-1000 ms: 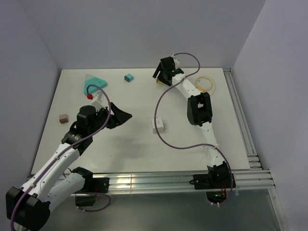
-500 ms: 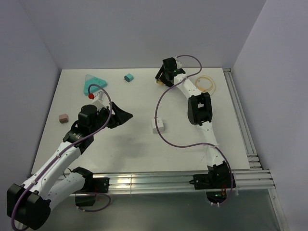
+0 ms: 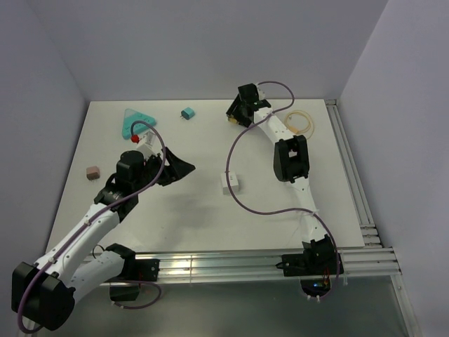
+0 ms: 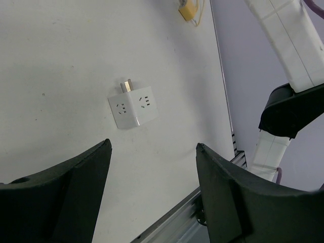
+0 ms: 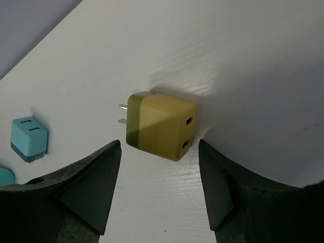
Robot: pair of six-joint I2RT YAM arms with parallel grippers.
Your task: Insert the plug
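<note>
A yellow plug (image 5: 161,126) lies on its side on the white table, prongs pointing left. My right gripper (image 5: 159,143) hovers over it, open, with the plug just beyond the fingertips and touching neither. From above, that gripper (image 3: 235,112) is at the far middle of the table with the plug (image 3: 230,120) under it. A white socket cube (image 4: 132,107) lies mid-table, ahead of my open, empty left gripper (image 4: 152,144). From above, the socket cube (image 3: 231,184) is right of the left gripper (image 3: 179,168).
A teal plug (image 3: 187,113) and a teal triangular piece (image 3: 135,121) lie at the far left. A pink block (image 3: 91,171) sits near the left edge. A coiled cable (image 3: 300,123) lies at the far right. Metal rails (image 3: 231,265) run along the near edge.
The right gripper has shifted slightly over the yellow plug and its fingers have narrowed somewhat. The left arm has edged a little toward the socket cube.
</note>
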